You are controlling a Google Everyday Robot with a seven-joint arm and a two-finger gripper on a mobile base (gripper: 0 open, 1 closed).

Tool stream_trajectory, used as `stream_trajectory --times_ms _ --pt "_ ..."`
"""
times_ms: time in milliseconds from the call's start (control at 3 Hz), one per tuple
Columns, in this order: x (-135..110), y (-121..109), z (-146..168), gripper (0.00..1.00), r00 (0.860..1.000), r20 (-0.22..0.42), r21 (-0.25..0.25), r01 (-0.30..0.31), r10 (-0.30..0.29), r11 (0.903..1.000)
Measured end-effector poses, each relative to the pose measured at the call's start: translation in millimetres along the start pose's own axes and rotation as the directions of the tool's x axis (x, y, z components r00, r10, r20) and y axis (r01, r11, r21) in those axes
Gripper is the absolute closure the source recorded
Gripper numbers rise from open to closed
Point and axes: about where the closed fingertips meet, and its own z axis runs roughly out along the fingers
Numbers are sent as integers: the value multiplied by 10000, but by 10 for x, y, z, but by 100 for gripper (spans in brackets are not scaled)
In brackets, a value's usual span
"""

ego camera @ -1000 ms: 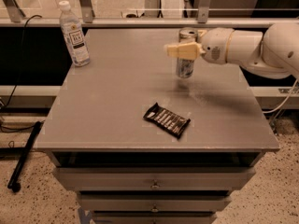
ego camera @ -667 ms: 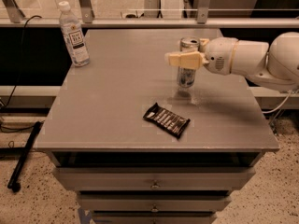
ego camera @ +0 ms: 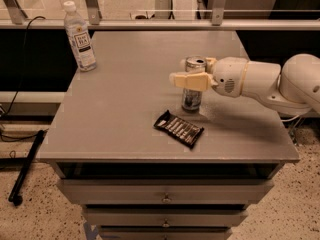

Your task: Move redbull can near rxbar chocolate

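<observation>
Silver can (ego camera: 191,100) is being released upright by the hand (ego camera: 191,74), opening around its upper half, just behind the black bar (ego camera: 178,128) on the worktop (ego camera: 130,94). Nearness is being judged as reached; withdrawal is being left.

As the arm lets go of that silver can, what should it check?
1. Gripper opening around the redbull can: ok.
2. Can upright: ok.
3. Can close behind the rxbar chocolate, not on top of it: ok.
4. Can base resting on the table: cannot tell.
5. Water bottle far off at the back left corner, out of the way: ok.
</observation>
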Motion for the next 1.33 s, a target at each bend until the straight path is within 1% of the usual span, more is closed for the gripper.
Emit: stream_trajectory --times_ms 333,667,1000,1333 --pt "81 151 81 58 9996 63 -595 266 -263 9979" --pt "112 228 111 36 9991 151 -873 406 -394 9954" --pt "86 230 107 12 9991 151 -874 406 -395 9953" --pt "85 230 107 0 9991 151 -875 407 -395 9953"
